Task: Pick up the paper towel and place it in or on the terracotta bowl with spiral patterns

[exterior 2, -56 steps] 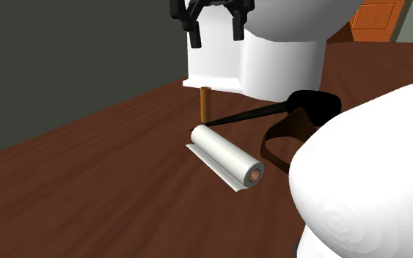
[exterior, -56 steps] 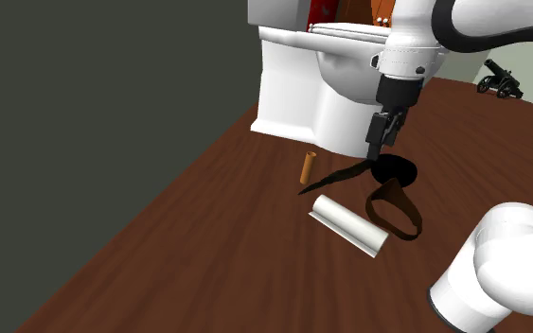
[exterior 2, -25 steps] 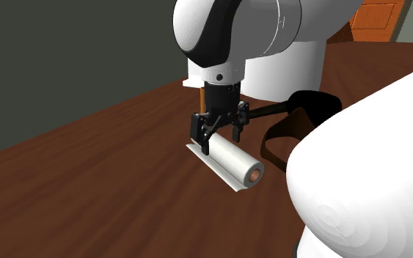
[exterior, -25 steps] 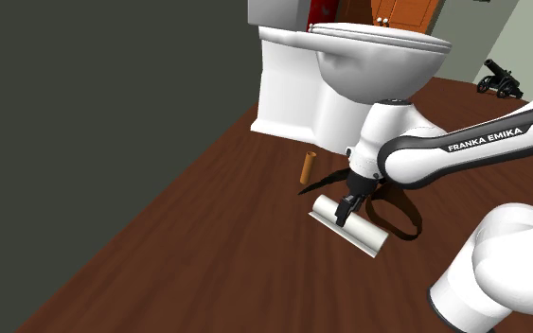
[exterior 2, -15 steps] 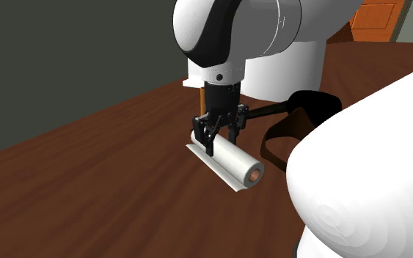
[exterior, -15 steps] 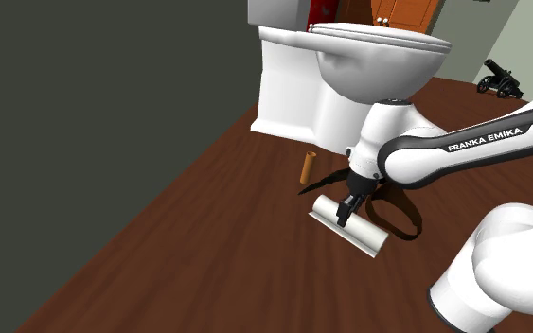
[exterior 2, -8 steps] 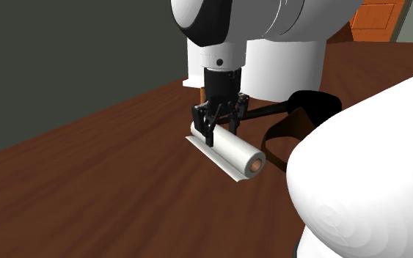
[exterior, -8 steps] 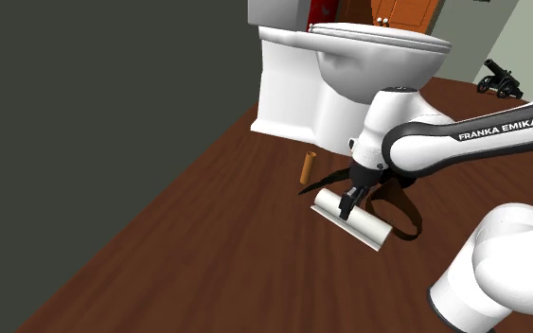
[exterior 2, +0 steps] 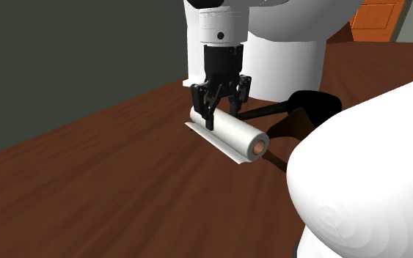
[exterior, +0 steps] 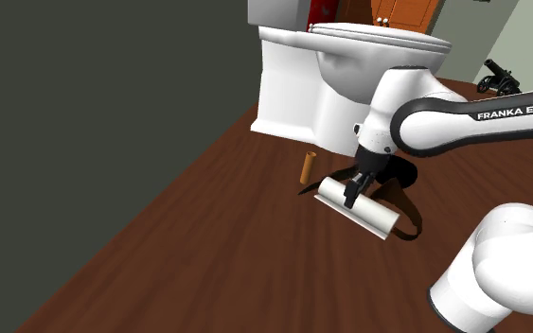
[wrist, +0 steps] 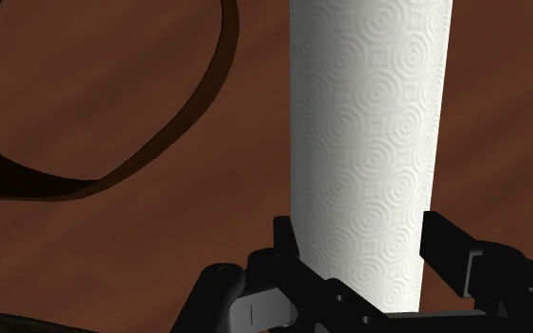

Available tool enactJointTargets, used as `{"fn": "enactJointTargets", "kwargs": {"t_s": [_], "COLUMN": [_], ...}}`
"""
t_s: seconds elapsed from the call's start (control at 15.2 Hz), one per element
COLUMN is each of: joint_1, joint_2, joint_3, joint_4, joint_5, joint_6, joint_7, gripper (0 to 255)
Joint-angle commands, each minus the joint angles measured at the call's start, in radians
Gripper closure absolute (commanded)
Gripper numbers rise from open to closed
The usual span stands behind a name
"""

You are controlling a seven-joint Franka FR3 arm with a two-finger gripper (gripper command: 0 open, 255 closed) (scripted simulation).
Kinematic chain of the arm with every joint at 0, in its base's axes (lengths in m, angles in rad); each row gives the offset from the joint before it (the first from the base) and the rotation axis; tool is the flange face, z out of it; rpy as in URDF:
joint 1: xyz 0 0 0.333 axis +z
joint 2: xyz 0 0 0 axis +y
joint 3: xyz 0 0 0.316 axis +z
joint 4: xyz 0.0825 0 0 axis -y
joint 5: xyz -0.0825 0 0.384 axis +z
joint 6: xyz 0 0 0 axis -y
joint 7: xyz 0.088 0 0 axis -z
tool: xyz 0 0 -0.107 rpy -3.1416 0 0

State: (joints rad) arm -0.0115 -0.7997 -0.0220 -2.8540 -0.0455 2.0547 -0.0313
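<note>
My gripper is shut around the middle of the white embossed paper towel roll, which hangs just above the dark wooden surface. In the second exterior view the gripper clasps the roll near its middle, and the brown core shows at the near end. Seen from the wrist, both fingers press the roll's sides. The dark brown band lies right behind the roll, partly hidden by it, and its rim curves beside the roll.
A white toilet stands close behind the band. A small brown cylinder stands upright near the toilet's foot. A little black cannon figure sits at the far right. My own white arm link bulks large nearby.
The gripper has risen with the paper towel roll in its grip, lifting it off the wooden surface and carrying it slightly toward the band.
</note>
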Motion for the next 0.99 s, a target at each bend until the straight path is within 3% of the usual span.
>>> {"fn": "enactJointTargets", "kwargs": {"t_s": [0.0,0.92], "joint_1": [0.000,0.002], "joint_2": [-0.016,-0.055], "joint_3": [0.000,0.004], "joint_4": [0.020,0.189], "joint_5": [0.001,0.006], "joint_6": [-0.036,-0.244], "joint_7": [-0.001,-0.006], "gripper": [255,255]}}
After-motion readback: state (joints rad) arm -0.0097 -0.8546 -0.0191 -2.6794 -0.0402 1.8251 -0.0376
